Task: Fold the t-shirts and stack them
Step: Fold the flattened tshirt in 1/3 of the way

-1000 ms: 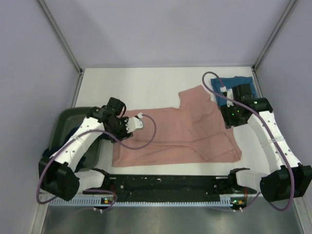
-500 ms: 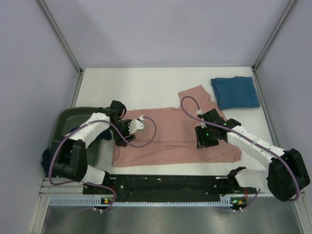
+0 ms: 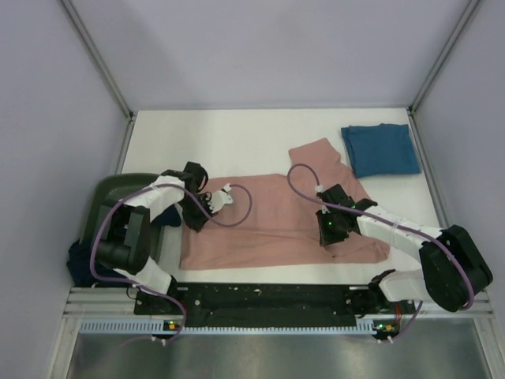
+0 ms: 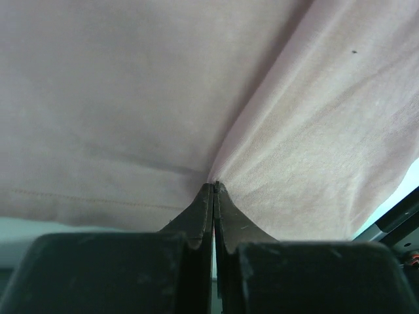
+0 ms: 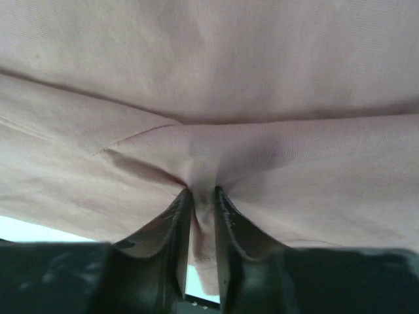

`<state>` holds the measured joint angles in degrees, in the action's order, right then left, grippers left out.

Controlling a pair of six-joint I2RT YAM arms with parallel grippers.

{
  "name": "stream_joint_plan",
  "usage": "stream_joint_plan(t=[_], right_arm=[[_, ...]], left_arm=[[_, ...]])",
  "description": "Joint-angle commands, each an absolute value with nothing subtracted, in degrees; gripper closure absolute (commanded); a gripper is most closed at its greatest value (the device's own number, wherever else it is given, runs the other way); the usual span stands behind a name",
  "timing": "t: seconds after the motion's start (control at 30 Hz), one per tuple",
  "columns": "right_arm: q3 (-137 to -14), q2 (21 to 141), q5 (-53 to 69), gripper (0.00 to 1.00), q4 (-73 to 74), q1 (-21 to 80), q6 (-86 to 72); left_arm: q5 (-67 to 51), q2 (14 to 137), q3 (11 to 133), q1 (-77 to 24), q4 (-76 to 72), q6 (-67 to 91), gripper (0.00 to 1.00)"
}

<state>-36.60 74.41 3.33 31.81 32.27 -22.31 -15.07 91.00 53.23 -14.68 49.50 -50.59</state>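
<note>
The salmon-pink t-shirt (image 3: 276,217) lies spread flat across the middle of the table, print side hidden. My left gripper (image 3: 193,221) is at its left edge, shut on a pinch of the pink cloth (image 4: 294,150); creases run into the fingertips (image 4: 214,186). My right gripper (image 3: 327,234) is low over the shirt's right part, shut on a raised fold of pink fabric (image 5: 201,193). The teal-blue t-shirt (image 3: 380,150) lies folded at the back right. The dark navy t-shirt (image 3: 79,259) hangs at the bin's left side.
The dark green bin (image 3: 106,197) stands at the table's left edge, just behind my left arm. Grey walls close in the table at the left, back and right. The black rail (image 3: 268,298) with the arm bases runs along the near edge.
My right arm swung from the teal-blue shirt down to the pink shirt and shut on a fold. My left gripper dropped to the shirt's left edge and shut on it.
</note>
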Motion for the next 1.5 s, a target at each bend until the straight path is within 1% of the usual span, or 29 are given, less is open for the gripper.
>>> stream_joint_plan(t=[0.0, 0.03, 0.07, 0.17, 0.23, 0.27, 0.3, 0.37, 0.43, 0.5, 0.57, 0.63, 0.7, 0.73, 0.77, 0.8, 0.83, 0.9, 0.97, 1.03, 1.07, 1.13, 1.2, 1.23, 1.33, 1.47], right_arm=[[-36.91, 76.99, 1.06, 0.91, 27.69, 33.75, -23.03], [-37.09, 77.17, 0.36, 0.99, 27.86, 33.75, -22.85], [-37.52, 77.08, 0.26, 1.0, 28.3, 33.66, -22.5], [-38.84, 75.85, 0.26, 1.0, 28.74, 33.66, -22.24], [-39.29, 75.67, -2.02, 1.0, 28.65, 33.58, -22.06], [-39.37, 76.2, -2.28, 1.0, 28.65, 33.57, -21.97], [-39.29, 76.81, -2.37, 1.0, 28.39, 33.23, -21.71], [-39.11, 78.22, -1.59, 1.0, 27.51, 32.96, -21.45], [-39.11, 79.45, -0.8, 1.0, 26.46, 32.78, -21.53], [-39.02, 79.98, -0.35, 1.0, 25.14, 32.78, -21.88], [-38.94, 79.98, -0.35, 1.0, 24.7, 32.61, -22.41], [-38.76, 79.63, -0.18, 1.0, 24.7, 31.91, -22.59], [-37.97, 78.32, -0.18, 1.0, 24.7, 30.77, -22.59], [-37.45, 77.79, -0.26, 1.0, 24.7, 30.15, -22.59], [-37.01, 77.09, 1.82, 0.95, 24.7, 29.28, -22.24], [-36.83, 76.12, 2.19, 0.84, 24.7, 29.01, -21.63], [-36.91, 75.33, 3.33, 0.74, 24.78, 29.0, -21.19], [-38.66, 73.57, 6.83, 0.59, 25.83, 28.83, -19.43], [-42.61, 71.12, 9.48, 0.5, 27.68, 28.48, -16.63], [-48.66, 69.44, 11.33, 0.44, 29.52, 26.47, -13.73], [-51.74, 69.43, 12.29, 0.4, 30.14, 24.45, -12.75], [-59.73, 71.0, 13.53, 0.37, 30.41, 19.54, -10.56], [-66.5, 75.56, 12.14, 0.37, 30.32, 15.49, -8.28], [-69.58, 78.46, 10.91, 0.37, 30.32, 13.73, -7.22], [-80.56, 89.35, 7.47, 0.37, 31.2, 11.52, -3.61], [-95.06, 105.07, 6.43, 0.37, 33.13, 9.93, -1.24]], left_arm=[[-8.8, 91.14, 57.56, -14.24, 52.82, -42.29, 1.0], [-7.48, 91.84, 58.09, -14.24, 53.78, -40.88, 1.0], [-6.34, 92.45, 58.79, -14.24, 54.4, -39.65, 1.0], [-3.34, 92.9, 61.6, -14.24, 57.55, -35.52, 1.0], [-1.25, 92.29, 62.49, -14.33, 58.1, -33.76, 1.0], [-0.62, 92.11, 62.49, -14.33, 57.31, -32.97, 1.0], [3.74, 92.11, 61.97, -14.33, 56.09, -32.7, 1.0], [8.24, 93.07, 60.3, -14.33, 52.14, -32.34, 1.0], [10.01, 95.7, 58.89, -14.41, 49.5, -32.35, 1.0], [9.76, 97.73, 58.01, -15.11, 47.12, -31.91, 0.98], [9.75, 97.65, 56.7, -16.08, 42.74, -31.91, 0.94], [13.16, 96.34, 54.32, -16.7, 36.59, -33.13, 0.91], [18.17, 95.54, 53.62, -16.7, 31.75, -33.74, 0.76], [20.19, 95.02, 53.61, -16.7, 30.6, -34.01, 0.66], [21.26, 94.66, 53.61, -16.7, 30.33, -34.45, 0.61], [20.83, 94.14, 53.79, -16.7, 31.02, -34.98, 0.56], [19.79, 93.61, 54.22, -16.7, 32.68, -35.24, 0.55], [15.06, 92.38, 56.15, -16.7, 38.11, -35.77, 0.53], [6.03, 90.8, 60.27, -16.7, 47.85, -37.34, 0.53], [-5.04, 88.34, 65.37, -16.53, 54.99, -40.06, 0.52], [-9.27, 87.11, 67.91, -16.26, 56.93, -41.47, 0.48], [-12.38, 85.79, 71.79, -16.0, 56.87, -42.19, 0.41], [-10.12, 86.13, 74.17, -15.73, 52.32, -41.49, 0.36], [-7.06, 87.44, 74.96, -15.56, 49.68, -41.22, 0.35], [-1.06, 93.75, 79.78, -13.2, 45.44, -41.92, 0.34], [-0.53, 104.91, 92.86, -8.89, 50.0, -46.3, 0.36]])
